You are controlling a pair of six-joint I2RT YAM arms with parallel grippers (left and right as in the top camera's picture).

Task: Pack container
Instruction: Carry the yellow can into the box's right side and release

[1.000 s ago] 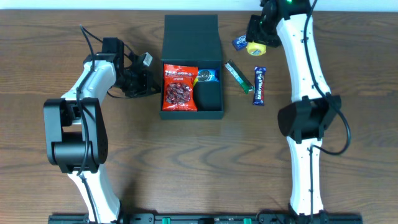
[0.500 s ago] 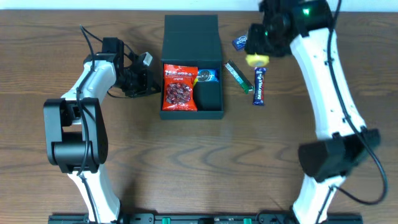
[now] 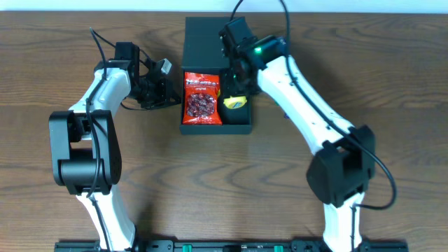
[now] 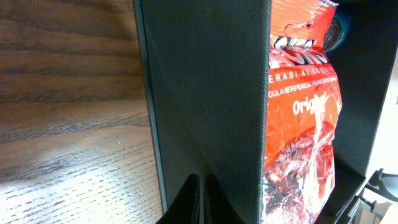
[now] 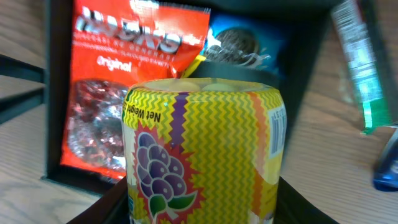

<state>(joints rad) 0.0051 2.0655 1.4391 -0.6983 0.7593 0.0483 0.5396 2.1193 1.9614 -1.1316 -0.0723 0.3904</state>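
The container is a dark box with its flap lid open at the back. It holds a red snack packet on the left and a blue cookie packet at the back right. My right gripper is shut on a yellow can with a grape picture and holds it over the container's right half. My left gripper is shut and empty, with its fingertips against the container's outer left wall. The red packet also shows in the left wrist view.
A green bar and a blue packet lie on the wooden table right of the container; my right arm hides them in the overhead view. The right arm stretches diagonally across the table from the right side.
My right gripper has carried the yellow can leftward from the table right of the container to above the container's right half. The left arm has not moved.
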